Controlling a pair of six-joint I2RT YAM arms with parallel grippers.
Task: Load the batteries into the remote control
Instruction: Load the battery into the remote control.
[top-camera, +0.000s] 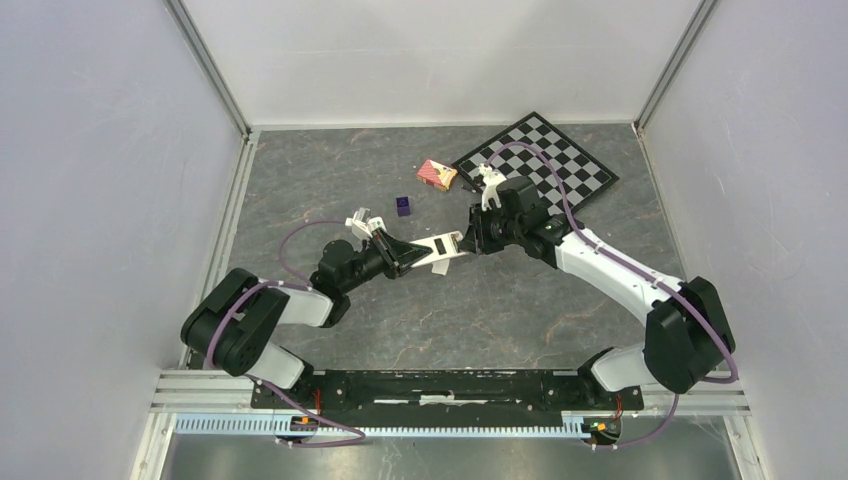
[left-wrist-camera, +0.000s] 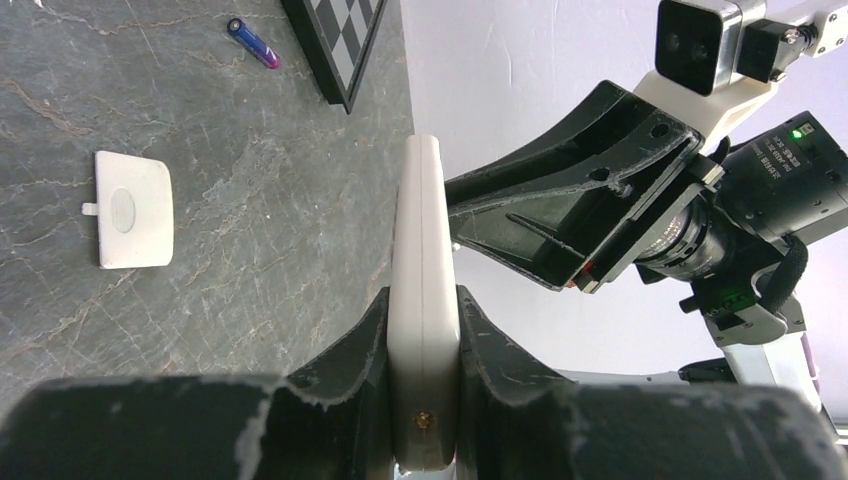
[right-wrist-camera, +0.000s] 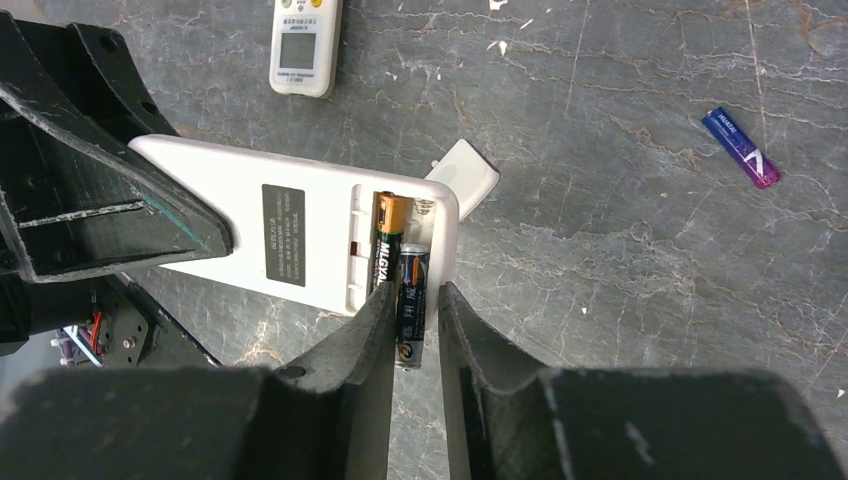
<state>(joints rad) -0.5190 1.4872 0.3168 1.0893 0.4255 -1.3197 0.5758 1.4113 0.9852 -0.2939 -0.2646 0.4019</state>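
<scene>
My left gripper is shut on the remote control and holds it edge-on above the table; it also shows in the top view. In the right wrist view the remote's pale back faces up with its battery bay open. One black battery with an orange end lies in the bay. A second dark battery sits half in the bay and sticks out past the remote's edge, between the fingers of my right gripper. It touches the left finger, with a small gap to the right one. A purple-blue battery lies loose on the table.
The white battery cover lies on the table below the remote. A second remote lies face up beyond it. A chessboard and a small red-orange box lie at the back. The loose battery lies near the box.
</scene>
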